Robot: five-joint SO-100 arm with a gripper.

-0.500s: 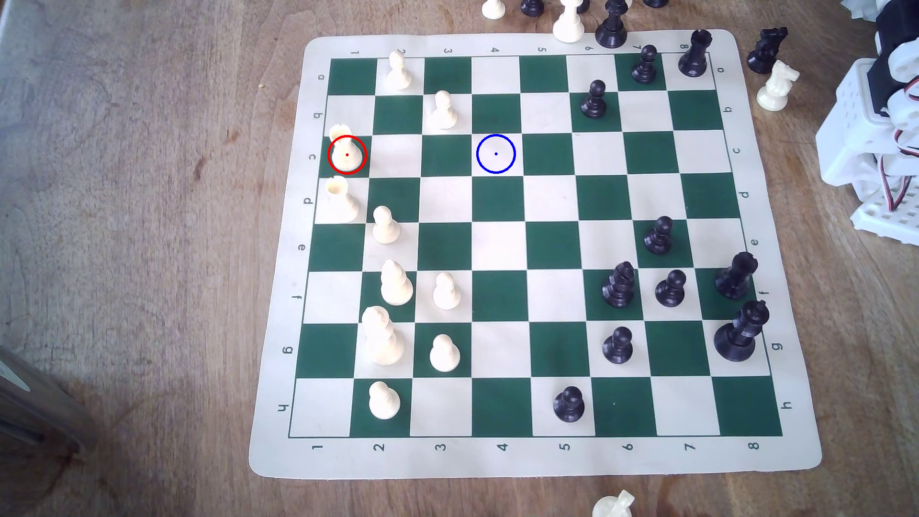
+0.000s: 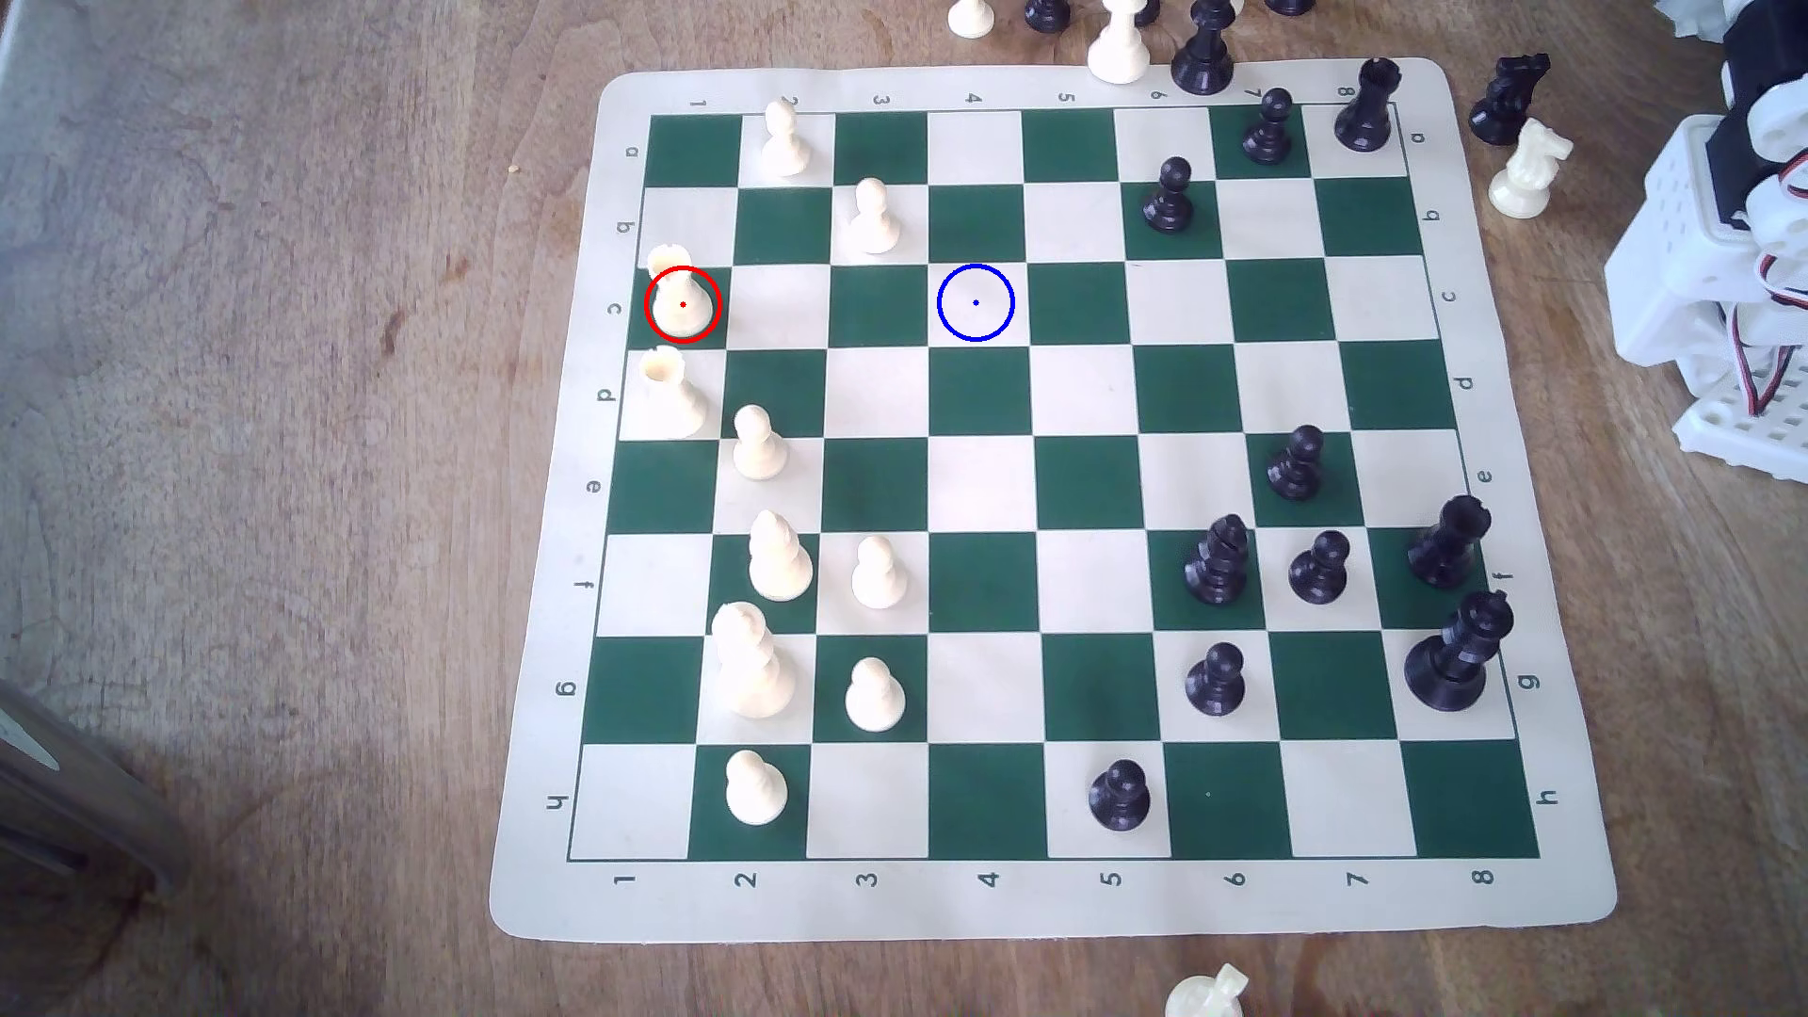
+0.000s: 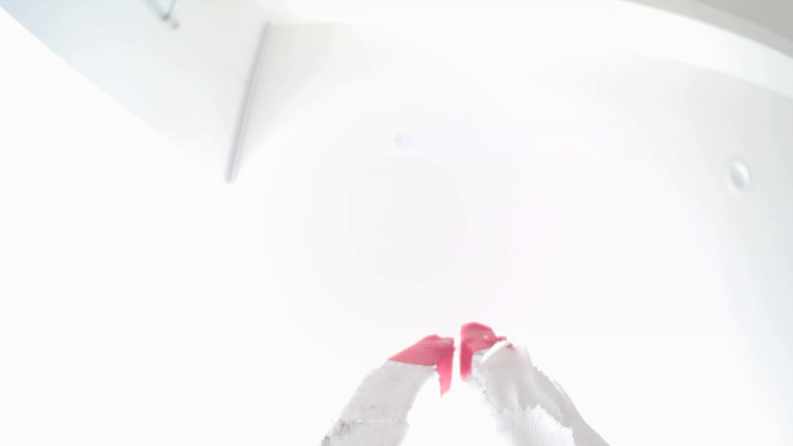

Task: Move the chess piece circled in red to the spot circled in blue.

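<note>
The chess piece circled in red [image 2: 679, 298] is a small cream rook on a dark green square at the exterior view's left edge of the board. The spot circled in blue [image 2: 975, 303] is a bare cream square three squares toward that view's right in the same row. My gripper [image 3: 457, 343] appears in the overexposed wrist view against a washed-out white background, its red-tipped fingers [image 3: 433, 351] pressed together with nothing between them. The white arm base [image 2: 1722, 284] stands off the board at the exterior view's right edge.
A twin cream rook [image 2: 670, 391] stands one square nearer than the ringed one. Cream pawns [image 2: 871, 215] and taller cream pieces fill the board's left half, black pieces [image 2: 1218, 562] the right. Captured pieces [image 2: 1120, 44] lie beyond the far edge of the board [image 2: 1057, 909].
</note>
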